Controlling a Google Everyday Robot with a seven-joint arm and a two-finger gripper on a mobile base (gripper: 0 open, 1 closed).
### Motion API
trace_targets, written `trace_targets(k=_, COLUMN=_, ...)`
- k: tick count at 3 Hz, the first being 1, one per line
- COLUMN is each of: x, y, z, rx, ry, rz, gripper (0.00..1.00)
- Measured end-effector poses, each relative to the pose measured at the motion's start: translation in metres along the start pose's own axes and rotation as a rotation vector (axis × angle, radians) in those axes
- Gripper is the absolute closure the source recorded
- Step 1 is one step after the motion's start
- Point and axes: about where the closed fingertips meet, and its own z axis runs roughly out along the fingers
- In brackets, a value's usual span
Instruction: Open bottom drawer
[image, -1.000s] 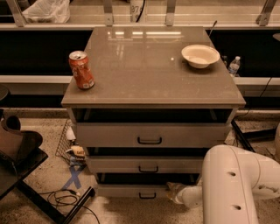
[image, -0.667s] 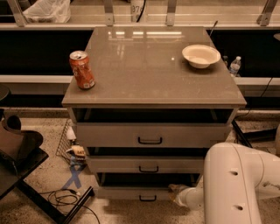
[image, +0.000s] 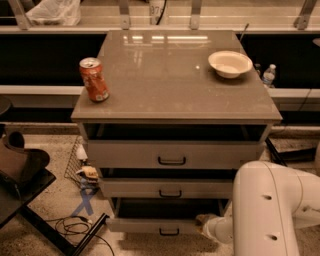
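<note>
The grey cabinet (image: 175, 112) has three drawers. The bottom drawer (image: 145, 226) is the lowest, slim front with a small black bar handle (image: 169, 231). It stands pulled out a little, with a dark gap above its front. My gripper (image: 204, 220) is low at the right part of that front, just right of the handle and touching or very close to the drawer's top edge. My white arm (image: 270, 210) fills the lower right and hides the drawer's right end.
An orange soda can (image: 94, 80) and a white bowl (image: 230, 63) stand on the cabinet top. The top drawer (image: 171, 154) and middle drawer (image: 170, 189) also sit slightly out. A dark chair (image: 20, 170), cables (image: 75, 225) and small clutter lie on the floor at left.
The bottom drawer front has slid out toward the camera a little, and my gripper has moved outward with it. The can and bowl have not moved.
</note>
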Motion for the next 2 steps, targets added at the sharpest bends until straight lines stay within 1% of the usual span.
trace_targets(k=1, x=0.002, y=0.002, z=-0.002, rx=-0.002, ry=0.006, rz=0.006, gripper=1.00)
trace_targets(k=2, x=0.018, y=0.017, z=-0.027, rx=-0.014, ry=0.050, rz=0.052, gripper=1.00)
